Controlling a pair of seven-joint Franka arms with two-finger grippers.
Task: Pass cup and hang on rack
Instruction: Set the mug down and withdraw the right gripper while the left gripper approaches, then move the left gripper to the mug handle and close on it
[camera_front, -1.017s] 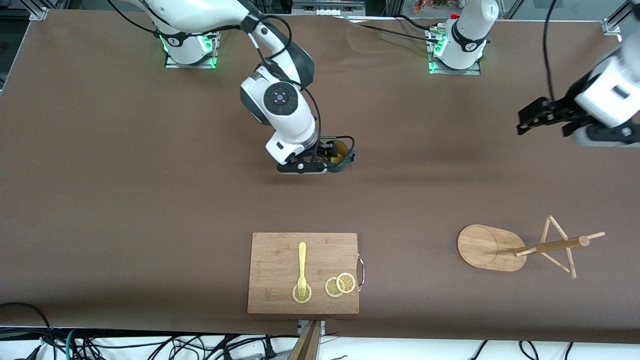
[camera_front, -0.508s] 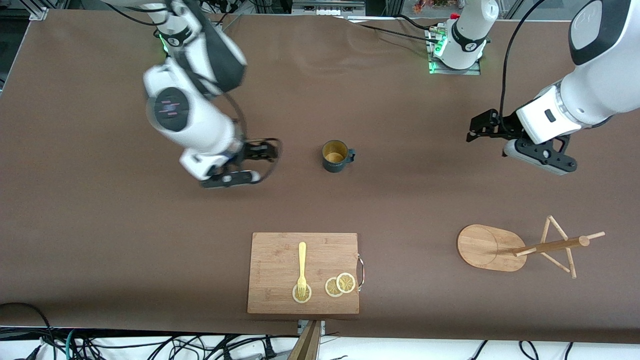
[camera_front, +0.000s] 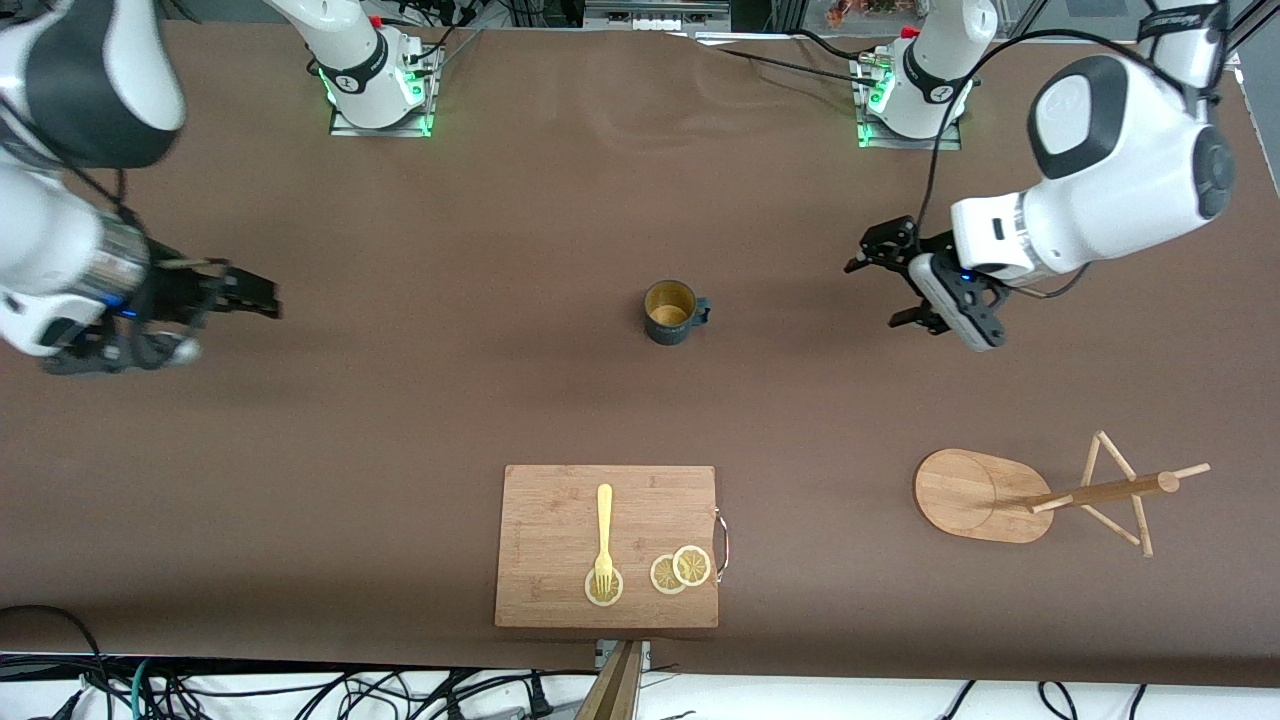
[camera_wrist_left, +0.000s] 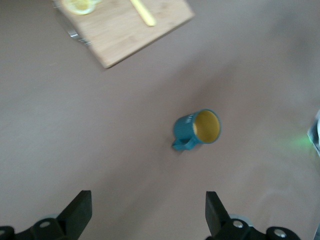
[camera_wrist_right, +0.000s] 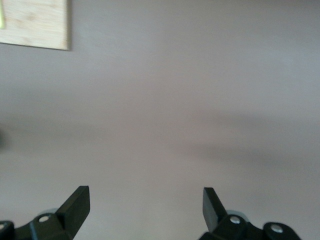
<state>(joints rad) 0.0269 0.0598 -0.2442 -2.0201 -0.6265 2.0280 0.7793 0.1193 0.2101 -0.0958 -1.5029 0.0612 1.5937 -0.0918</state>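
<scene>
Sitting upright in the middle of the table, the cup (camera_front: 670, 312) has nothing touching it. Its handle points toward the left arm's end. The left gripper (camera_front: 893, 282) hangs over bare table near the cup, fingers wide apart and empty. The right gripper (camera_front: 232, 297) is moving fast over its own end, fingers apart too. The rack (camera_front: 1040, 490) stands upright on its base, but hanging the cup there could fail. A bump could also knock the cup over.
</scene>
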